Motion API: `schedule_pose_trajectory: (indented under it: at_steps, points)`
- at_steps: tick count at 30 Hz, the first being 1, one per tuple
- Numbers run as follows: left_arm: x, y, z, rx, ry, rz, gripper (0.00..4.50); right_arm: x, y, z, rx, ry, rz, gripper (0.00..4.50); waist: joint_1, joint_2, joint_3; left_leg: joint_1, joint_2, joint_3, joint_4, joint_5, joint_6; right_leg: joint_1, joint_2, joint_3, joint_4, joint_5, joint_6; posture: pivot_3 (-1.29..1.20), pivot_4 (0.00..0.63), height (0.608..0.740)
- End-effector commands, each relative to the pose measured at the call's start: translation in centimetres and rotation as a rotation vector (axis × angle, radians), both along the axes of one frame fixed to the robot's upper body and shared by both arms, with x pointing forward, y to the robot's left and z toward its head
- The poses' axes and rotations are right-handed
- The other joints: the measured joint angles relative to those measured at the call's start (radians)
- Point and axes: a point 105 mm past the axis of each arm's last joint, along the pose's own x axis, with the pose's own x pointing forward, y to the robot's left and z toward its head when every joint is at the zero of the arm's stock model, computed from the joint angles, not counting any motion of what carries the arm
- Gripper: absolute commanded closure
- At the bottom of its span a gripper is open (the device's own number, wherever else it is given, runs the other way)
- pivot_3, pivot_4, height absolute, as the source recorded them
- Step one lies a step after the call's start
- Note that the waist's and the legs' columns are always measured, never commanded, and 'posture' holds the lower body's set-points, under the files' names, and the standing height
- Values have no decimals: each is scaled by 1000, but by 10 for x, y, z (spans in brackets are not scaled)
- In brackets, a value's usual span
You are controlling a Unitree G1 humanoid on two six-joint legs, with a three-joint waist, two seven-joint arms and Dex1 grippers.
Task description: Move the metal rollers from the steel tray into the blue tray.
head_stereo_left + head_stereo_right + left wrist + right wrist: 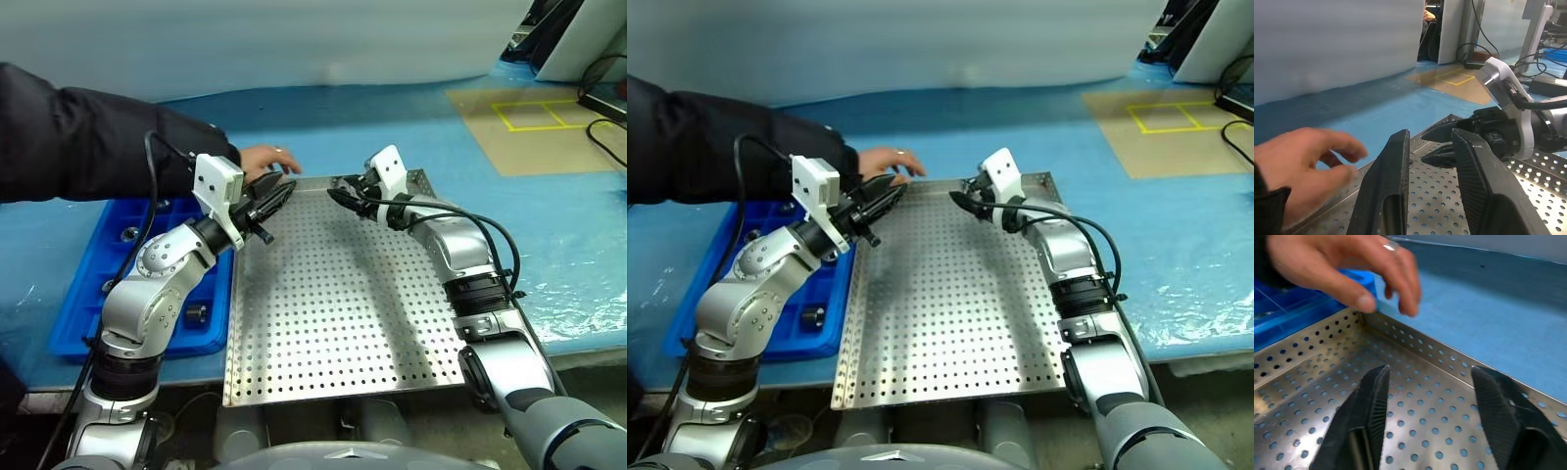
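Note:
The steel tray (343, 323) lies in the middle of the blue-covered table, with the blue tray (71, 331) against its left side. Metal rollers (196, 314) (129, 233) rest in compartments of the blue tray. My left gripper (287, 186) is partly open and hovers over the steel tray's far left corner, pointing right. My right gripper (1430, 372) is open with nothing between its fingers; it hangs over the far edge of the steel tray (1415, 396) and points left toward the left gripper. A person's hand (266, 159) hovers at that far left corner, just beyond both grippers.
The person's dark sleeve (88, 142) reaches in from the left over the blue tray. A brown mat with yellow tape (534, 122) and black cables (607, 108) lie at the back right. The table's front edge runs just under the steel tray.

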Motion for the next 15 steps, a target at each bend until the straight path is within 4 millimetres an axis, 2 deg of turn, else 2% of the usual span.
schedule_pose_trajectory:
  at_steps: [1,2,3,10,15]
  points:
    - [-5,0,10,10,-53,-16,3081,-17,-4,26,35,-61,69,498,3,0,0,0,0,0,0,0,0,0,0,0,0,0,0,-18,150,740]
    - [-5,0,11,11,-55,-19,3081,-20,-6,27,30,-60,78,161,4,0,0,0,0,0,0,0,0,0,0,0,0,0,0,-21,150,740]
    - [-5,0,11,12,-55,-21,3081,-22,-9,28,28,-58,82,43,6,0,0,0,0,0,0,0,0,0,0,0,0,0,0,-26,150,740]
    - [-13,-1,10,37,-41,-77,3081,-48,-29,33,-26,-44,132,43,4,0,0,1,0,0,0,0,0,0,0,0,0,0,0,-56,150,740]
    - [-14,0,6,67,-26,-82,3081,-49,-42,31,-40,-44,77,43,-3,0,0,0,0,0,0,0,0,0,0,0,0,0,0,-64,150,740]
